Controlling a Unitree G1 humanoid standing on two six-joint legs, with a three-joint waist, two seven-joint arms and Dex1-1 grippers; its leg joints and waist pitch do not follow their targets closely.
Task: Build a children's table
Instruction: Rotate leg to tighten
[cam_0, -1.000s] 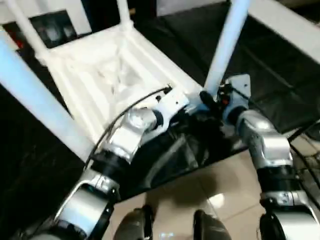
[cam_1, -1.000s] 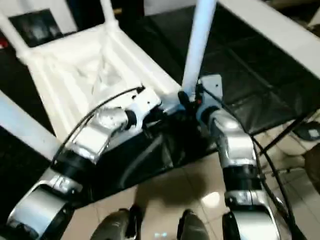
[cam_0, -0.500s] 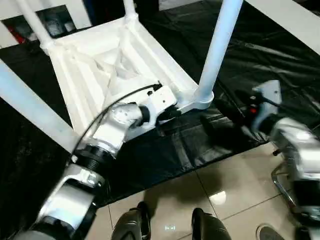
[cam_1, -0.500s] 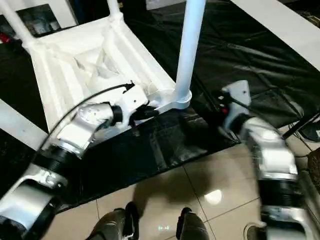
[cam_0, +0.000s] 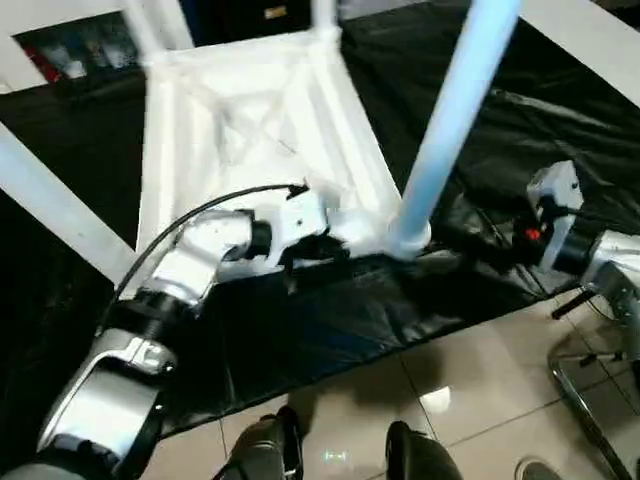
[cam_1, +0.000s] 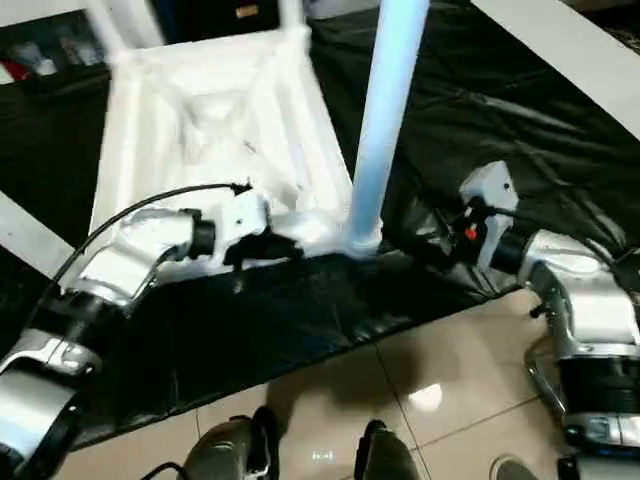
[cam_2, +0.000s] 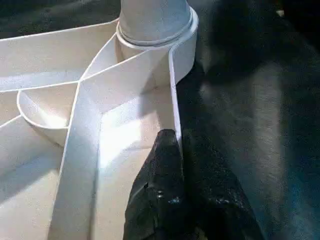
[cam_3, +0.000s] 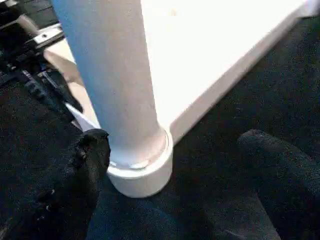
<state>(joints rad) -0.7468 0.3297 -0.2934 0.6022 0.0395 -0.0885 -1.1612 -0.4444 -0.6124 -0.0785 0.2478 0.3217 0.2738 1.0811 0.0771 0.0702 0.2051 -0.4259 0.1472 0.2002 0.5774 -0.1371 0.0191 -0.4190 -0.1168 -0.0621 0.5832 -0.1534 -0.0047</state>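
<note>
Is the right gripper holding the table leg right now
No, the right gripper is open, its fingers apart on either side of the leg, not clamped on it.

table (cam_0: 250, 110): 1; legs (cam_0: 450, 120): 4; hands (cam_0: 315, 250): 2; worktable (cam_0: 330, 320): 1

lit brightly from overhead; glare patch on floor tile (cam_0: 437, 398) below table leg (cam_0: 450, 120); leg and white ribs overexposed, motion-blurred; black cover (cam_0: 330, 320) around leg deeply shadowed.
</note>
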